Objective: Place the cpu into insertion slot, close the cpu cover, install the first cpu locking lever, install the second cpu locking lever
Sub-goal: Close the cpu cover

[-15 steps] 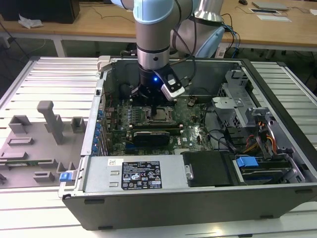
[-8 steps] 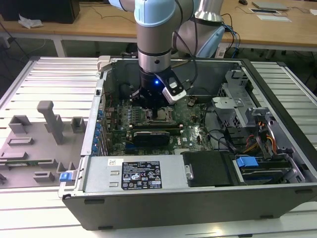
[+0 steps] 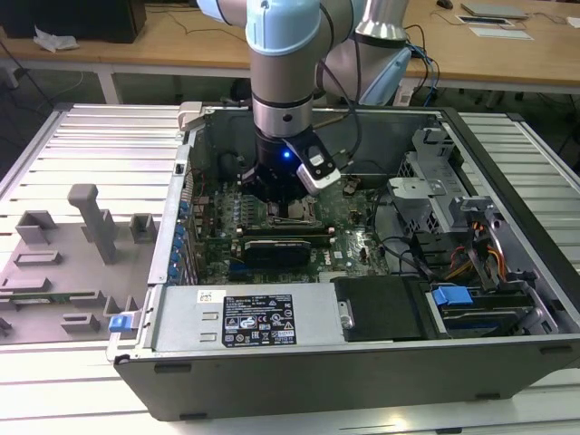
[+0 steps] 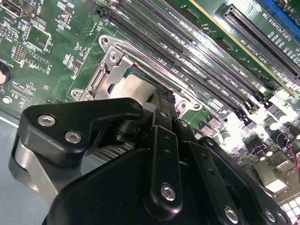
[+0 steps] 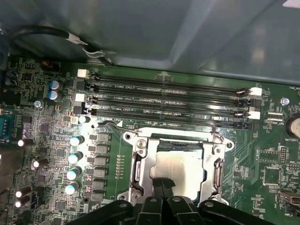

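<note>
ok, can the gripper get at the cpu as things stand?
Likely yes: the gripper hangs right over the cpu in the first wrist view, nothing lies between them, and the memory slots sit clear beside it.

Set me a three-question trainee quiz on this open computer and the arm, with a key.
1. True or false: the cpu sits in the insertion slot.
2. The gripper is nearest to: A) the drive cage, B) the cpu, C) the grey fixture outside the case.
3. How many long black memory slots run beside the insertion slot?
Key: 1 true; 2 B; 3 four.
</note>
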Controlling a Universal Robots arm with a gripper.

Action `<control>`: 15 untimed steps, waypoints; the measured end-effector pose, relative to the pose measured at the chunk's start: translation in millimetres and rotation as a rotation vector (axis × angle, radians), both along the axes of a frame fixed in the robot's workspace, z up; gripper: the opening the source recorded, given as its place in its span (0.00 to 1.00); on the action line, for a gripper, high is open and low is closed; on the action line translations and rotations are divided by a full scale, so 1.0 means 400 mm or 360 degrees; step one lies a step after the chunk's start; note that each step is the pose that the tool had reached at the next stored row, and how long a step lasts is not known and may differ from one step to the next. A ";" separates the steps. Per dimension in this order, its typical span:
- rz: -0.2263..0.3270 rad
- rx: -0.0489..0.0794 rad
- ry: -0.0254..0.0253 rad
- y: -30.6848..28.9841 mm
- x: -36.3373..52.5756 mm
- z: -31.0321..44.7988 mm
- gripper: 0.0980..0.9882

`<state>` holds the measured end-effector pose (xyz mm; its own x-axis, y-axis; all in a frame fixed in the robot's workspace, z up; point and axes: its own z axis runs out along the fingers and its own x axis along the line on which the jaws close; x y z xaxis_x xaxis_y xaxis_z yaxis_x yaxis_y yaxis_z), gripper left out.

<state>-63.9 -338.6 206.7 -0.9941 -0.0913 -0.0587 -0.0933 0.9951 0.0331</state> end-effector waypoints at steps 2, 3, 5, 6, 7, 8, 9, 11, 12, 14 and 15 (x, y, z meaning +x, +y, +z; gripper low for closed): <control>0.0000 0.0002 0.00003 0.000 0.000 -0.001 0.01; 0.0000 0.0004 0.00001 0.000 0.000 -0.001 0.01; 0.0000 0.0018 -0.00002 0.000 0.000 -0.002 0.01; 0.0000 0.0023 -0.00002 0.000 0.000 -0.002 0.01; 0.0000 0.0027 -0.00002 0.001 0.000 -0.002 0.01; 0.0000 0.0034 -0.00004 0.002 0.000 -0.002 0.01; 0.0000 0.0037 -0.00004 0.002 0.000 -0.001 0.01; 0.0000 0.0043 -0.00003 0.004 0.000 0.001 0.01; 0.0000 0.0043 -0.00001 0.006 0.000 0.005 0.01; 0.0000 0.0044 -0.00002 0.008 0.000 0.010 0.01; 0.0000 0.0044 -0.00001 0.008 0.000 0.014 0.01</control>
